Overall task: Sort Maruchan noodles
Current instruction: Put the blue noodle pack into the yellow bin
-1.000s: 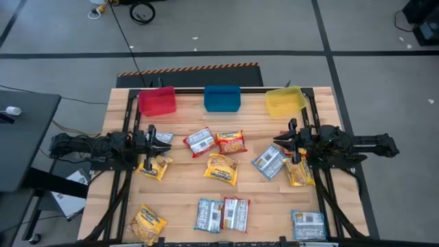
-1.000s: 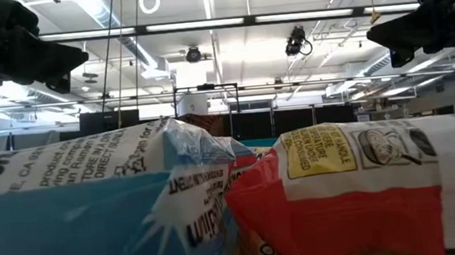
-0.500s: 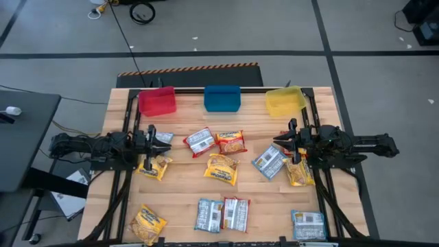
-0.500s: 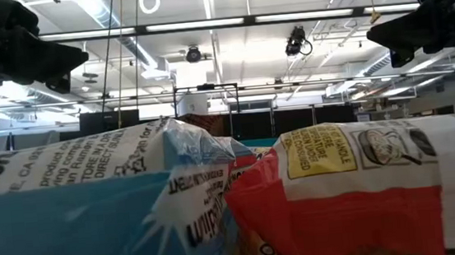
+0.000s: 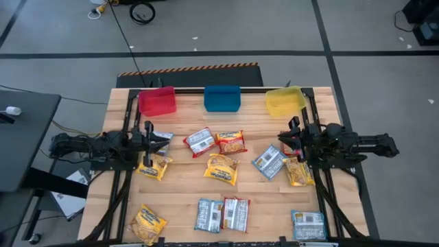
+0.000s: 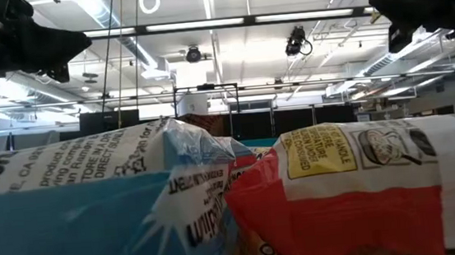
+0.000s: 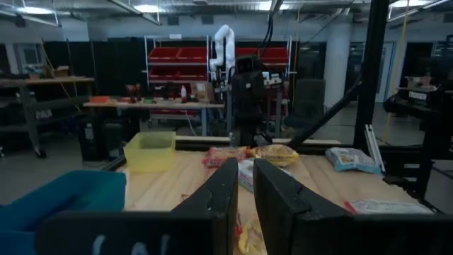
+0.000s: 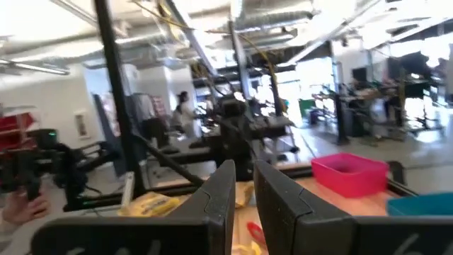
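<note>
The Maruchan noodles lie flat and scattered on the wooden table. Among them are yellow packets, red ones and blue-silver ones. My left gripper hovers at the table's left side, pointing toward the middle, slightly open and holding nothing. My right gripper mirrors it at the right side, also slightly open, above a red packet. In the low view a blue packet and a red packet fill the foreground.
A red bin, a blue bin and a yellow bin stand in a row along the far edge. Dark frame rails run along both sides of the table. Bare wood lies between the packets in the middle.
Both grippers have tipped their fingertips upward a little, the right one more than the left and with a slight roll. Their fingers have stayed as they were. No packet has moved.
</note>
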